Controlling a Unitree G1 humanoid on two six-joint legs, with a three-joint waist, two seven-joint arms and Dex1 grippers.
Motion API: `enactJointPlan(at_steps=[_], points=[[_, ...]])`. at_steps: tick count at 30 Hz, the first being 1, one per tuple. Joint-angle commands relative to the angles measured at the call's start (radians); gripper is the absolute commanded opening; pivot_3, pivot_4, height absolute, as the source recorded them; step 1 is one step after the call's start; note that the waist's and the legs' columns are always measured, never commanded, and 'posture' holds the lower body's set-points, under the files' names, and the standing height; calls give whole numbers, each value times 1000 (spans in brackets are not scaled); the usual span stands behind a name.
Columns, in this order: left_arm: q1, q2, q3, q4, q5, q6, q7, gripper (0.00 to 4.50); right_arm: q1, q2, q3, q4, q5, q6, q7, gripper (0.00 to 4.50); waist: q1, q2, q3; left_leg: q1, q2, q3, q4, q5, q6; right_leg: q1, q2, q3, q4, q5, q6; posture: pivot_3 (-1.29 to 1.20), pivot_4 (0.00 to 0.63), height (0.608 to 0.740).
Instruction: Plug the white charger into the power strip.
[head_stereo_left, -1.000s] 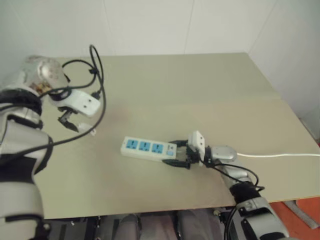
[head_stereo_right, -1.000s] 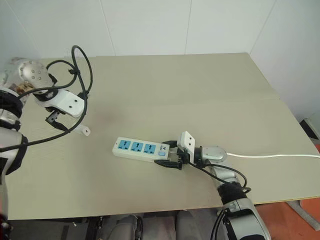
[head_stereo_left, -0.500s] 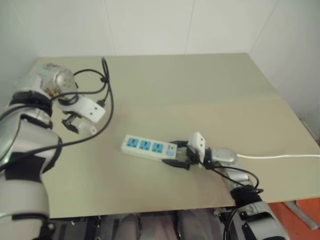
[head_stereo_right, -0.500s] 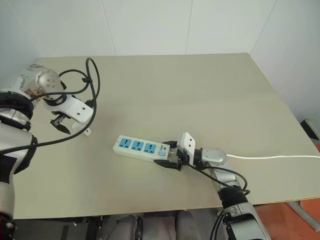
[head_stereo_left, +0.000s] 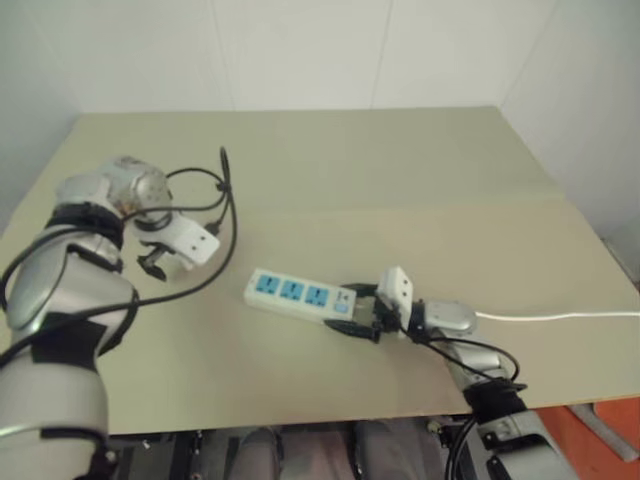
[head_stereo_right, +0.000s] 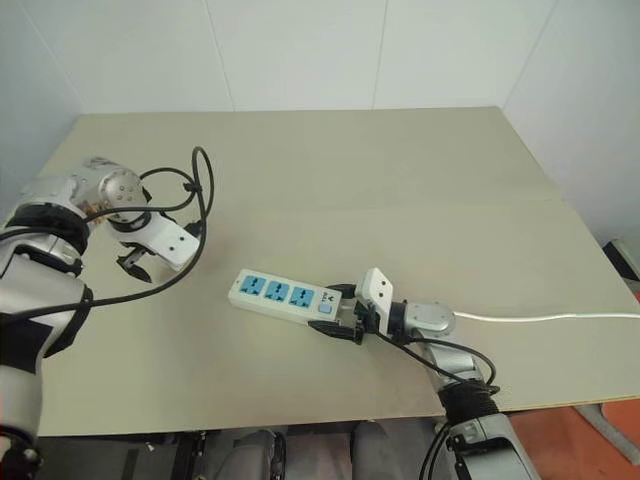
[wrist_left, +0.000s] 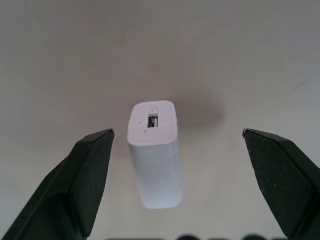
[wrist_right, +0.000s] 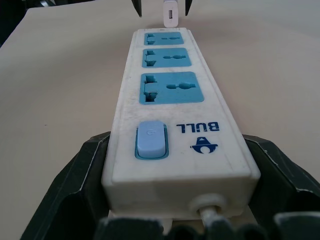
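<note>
Because the white charger (wrist_left: 153, 155) is a small, stiff, smooth block standing upright toward the bench's (head_stereo_right: 400, 180) left edge, it likely weighs little and is best pinched across its flat sides. The left gripper (wrist_left: 177, 145), jaws wide and empty, has sunk to straddle it. The right gripper (wrist_right: 175, 175) clamps the power strip's (head_stereo_right: 285, 296) switch end near the front edge.

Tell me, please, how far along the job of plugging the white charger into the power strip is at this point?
Done: the right end effector grips the switch end of the power strip, steadying it on the table. In hand: the left end effector is open, its fingers on either side of the upright white charger without touching it. Left: closing on the charger, carrying it over and pushing it into a blue socket.
</note>
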Motion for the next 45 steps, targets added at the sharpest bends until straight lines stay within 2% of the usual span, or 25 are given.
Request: enactJointPlan(at_steps=[1,2,5,13,14,23,27,31,34,36,40,42,45], points=[[-2,-1,3,0,9,0,1,4500,27,-4,13,-20,10,23,1,3410,1,0,0,0,0,0,0,0,0,0,0,0,0,0,0,0,150,740],[2,-3,3,0,10,2,3,4500,29,-4,11,-23,11,25,0,3410,2,0,0,0,0,0,0,0,0,0,0,0,0,0,0,0,150,740],[11,-7,2,0,11,7,13,3906,32,-4,10,-29,10,27,-2,3410,3,0,0,0,0,0,0,0,0,0,0,0,0,0,0,0,150,740],[23,-9,12,-3,1,8,3,1270,35,-6,7,-41,12,30,-6,3410,6,0,0,0,0,0,0,0,0,0,0,0,0,0,0,0,150,740],[23,-8,12,-3,1,9,4,1053,35,-6,8,-40,11,30,-6,3410,6,0,0,0,0,0,1,0,0,0,0,0,0,0,0,0,150,740],[13,-4,35,-7,-22,3,-3,1048,31,-6,10,-33,5,25,-11,3410,7,0,0,0,0,0,2,0,0,0,0,0,1,0,0,0,150,740],[-18,-20,116,-15,-114,-3,-76,1048,33,-10,12,-26,4,24,-5,3410,9,0,0,0,0,0,2,0,0,0,0,0,2,0,0,0,150,740],[-39,-59,260,-40,-281,38,-184,1048,33,-13,18,-23,2,22,-1,3410,13,0,0,-1,0,0,7,-1,1,0,0,0,4,0,0,0,150,740],[-42,-107,377,-67,-469,131,-262,1048,34,-9,21,-22,-1,20,-5,3410,12,0,0,-1,0,0,9,-1,1,1,0,0,5,0,0,0,150,740],[-32,-122,399,-95,-572,200,-268,1048,38,-8,22,-23,-2,18,-7,3410,10,0,0,-1,0,0,9,-1,1,1,0,0,6,0,0,0,150,740],[33,-186,537,-238,-887,499,-268,1048,48,-14,24,-26,-3,11,-4,3410,8,0,0,-1,0,-1,10,-1,1,1,0,0,7,0,0,0,150,740],[84,-207,587,-329,-963,624,-268,1048,47,-18,23,-21,-3,9,1,3410,8,0,0,-1,0,-1,10,-1,1,1,0,0,7,0,0,0,150,740],[199,-244,637,-491,-1031,707,-245,1048,32,-22,20,-5,-6,3,6,3410,4,0,0,0,0,-1,10,-1,1,1,0,0,8,0,0,0,150,740]])
